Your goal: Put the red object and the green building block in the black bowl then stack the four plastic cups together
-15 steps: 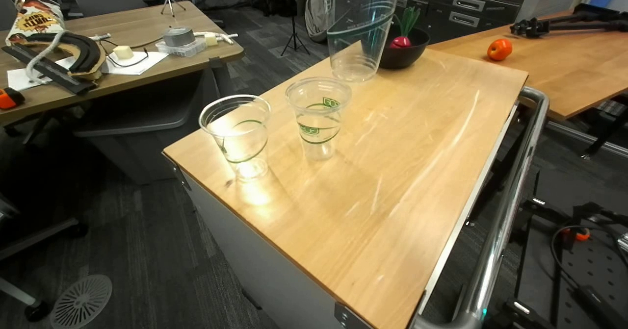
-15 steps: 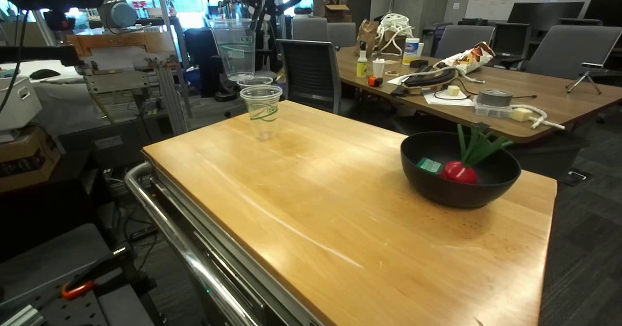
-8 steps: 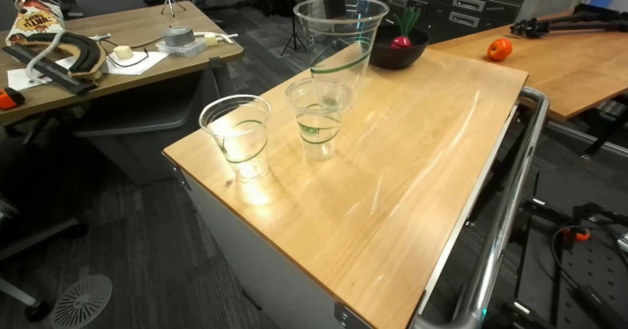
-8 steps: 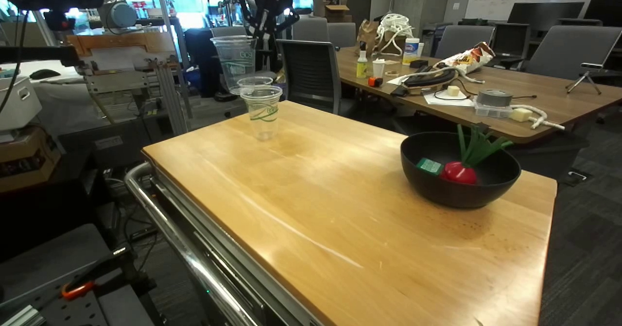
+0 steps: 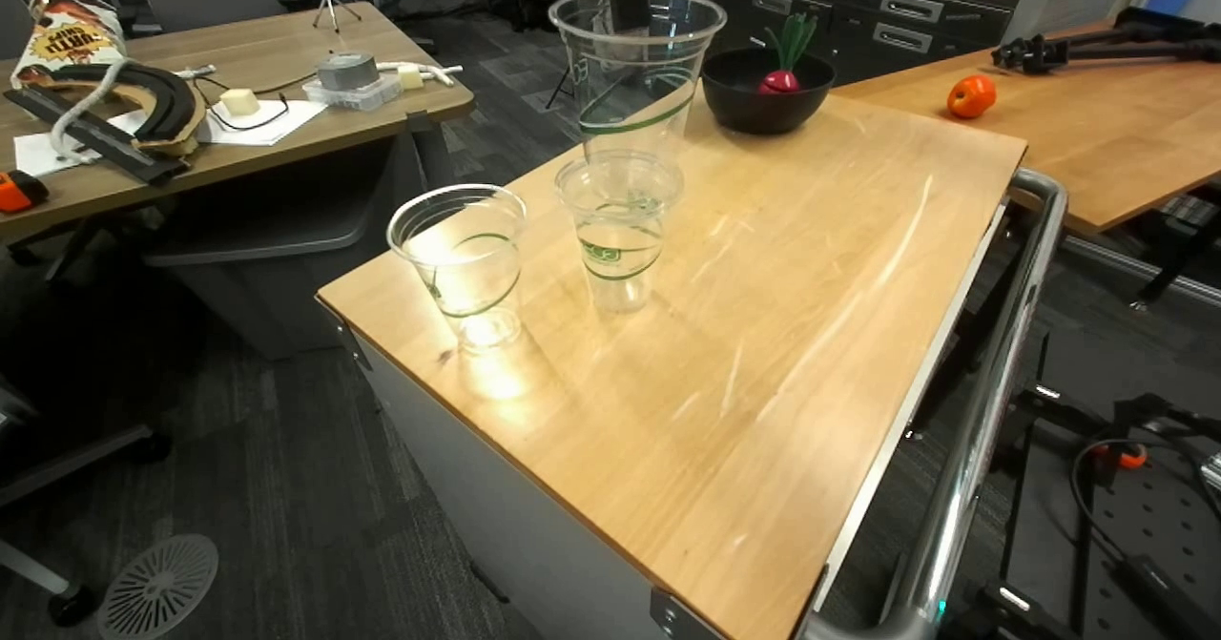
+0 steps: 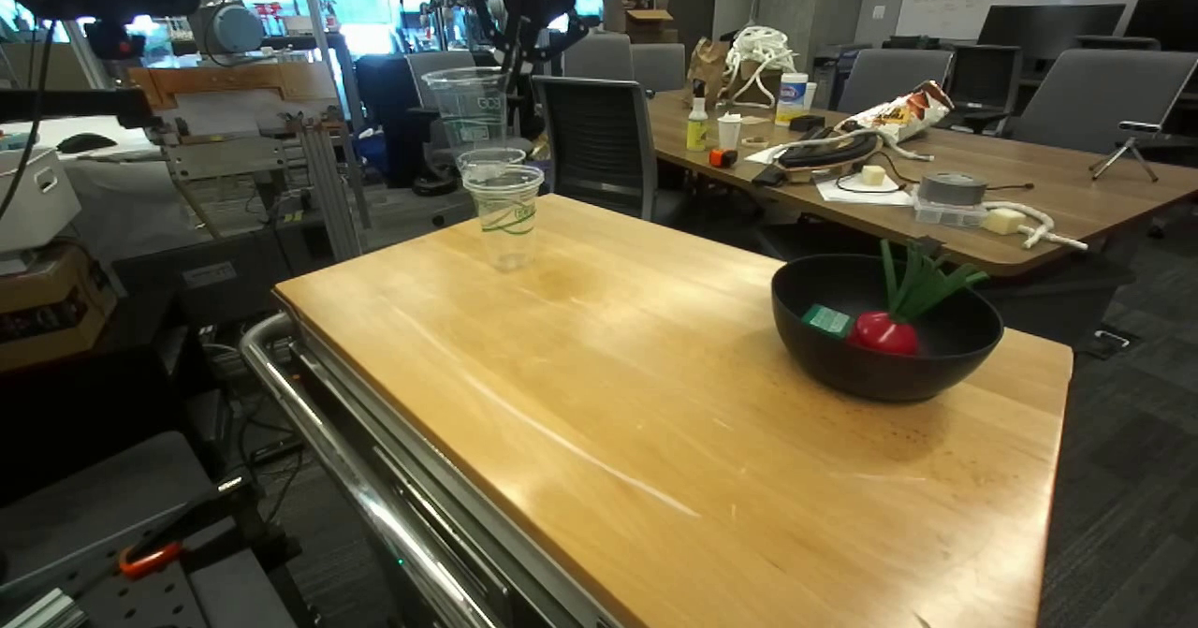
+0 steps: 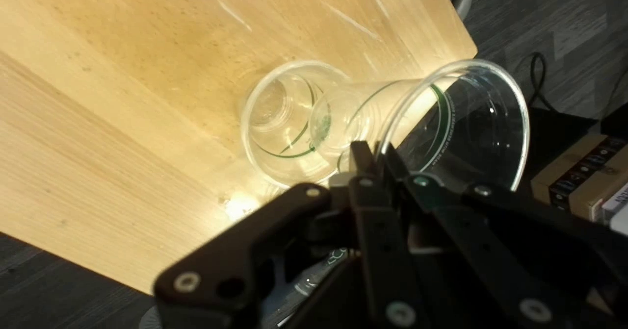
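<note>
Inside the black bowl (image 6: pixel 884 380): red object (image 6: pixel 885 336), green building block (image 6: pixel 827 320) just beside it. Well apart from the bowl, my fingers (image 7: pixel 362 160) are clamped on the rim of a clear cup (image 5: pixel 634 87) above the bench (image 5: pixel 763 335). Upright there: bowl-side cup (image 5: pixel 620 244), the clear cup's base overlapping it in view, nesting unclear; far cup (image 5: pixel 458 254), farther from the bowl.

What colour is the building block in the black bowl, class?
Green; the building block shows best in an exterior view.
</note>
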Robot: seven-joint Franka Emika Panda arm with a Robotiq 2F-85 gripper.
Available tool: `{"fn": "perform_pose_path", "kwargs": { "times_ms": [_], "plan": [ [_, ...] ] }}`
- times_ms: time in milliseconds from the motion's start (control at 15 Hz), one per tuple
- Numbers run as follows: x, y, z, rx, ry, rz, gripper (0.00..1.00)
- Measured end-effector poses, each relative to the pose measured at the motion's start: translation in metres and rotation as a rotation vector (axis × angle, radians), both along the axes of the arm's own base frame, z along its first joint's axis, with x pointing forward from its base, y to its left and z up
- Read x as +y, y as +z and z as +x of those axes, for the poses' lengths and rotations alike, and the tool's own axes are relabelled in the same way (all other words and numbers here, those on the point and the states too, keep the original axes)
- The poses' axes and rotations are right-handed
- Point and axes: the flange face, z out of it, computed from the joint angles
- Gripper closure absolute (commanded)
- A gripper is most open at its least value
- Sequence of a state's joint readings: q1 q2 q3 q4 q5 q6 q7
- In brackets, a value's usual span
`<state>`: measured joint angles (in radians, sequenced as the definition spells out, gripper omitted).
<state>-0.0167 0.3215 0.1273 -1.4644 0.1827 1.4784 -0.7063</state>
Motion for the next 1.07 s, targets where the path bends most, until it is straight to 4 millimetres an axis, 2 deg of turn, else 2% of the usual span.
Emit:
{"fn": "perform_pose_path", "kwargs": {
  "times_ms": [333, 400, 467, 667, 800, 933, 1067],
  "plan": [
    [-0.008, -0.009, 0.019, -0.044, -0.054, -0.006, 0.97],
    [-0.009, -0.013, 0.022, -0.041, -0.062, -0.009, 0.69],
    [-0.010, -0.018, 0.025, -0.035, -0.068, -0.014, 0.68],
    [-0.013, -0.030, 0.031, -0.021, -0.069, -0.046, 0.45],
    [-0.014, -0.030, 0.031, -0.016, -0.061, -0.063, 0.31],
    [-0.013, -0.021, 0.030, -0.027, -0.055, -0.067, 0.16],
    [-0.007, -0.002, 0.033, -0.091, -0.055, -0.057, 0.02]
  ]
}}
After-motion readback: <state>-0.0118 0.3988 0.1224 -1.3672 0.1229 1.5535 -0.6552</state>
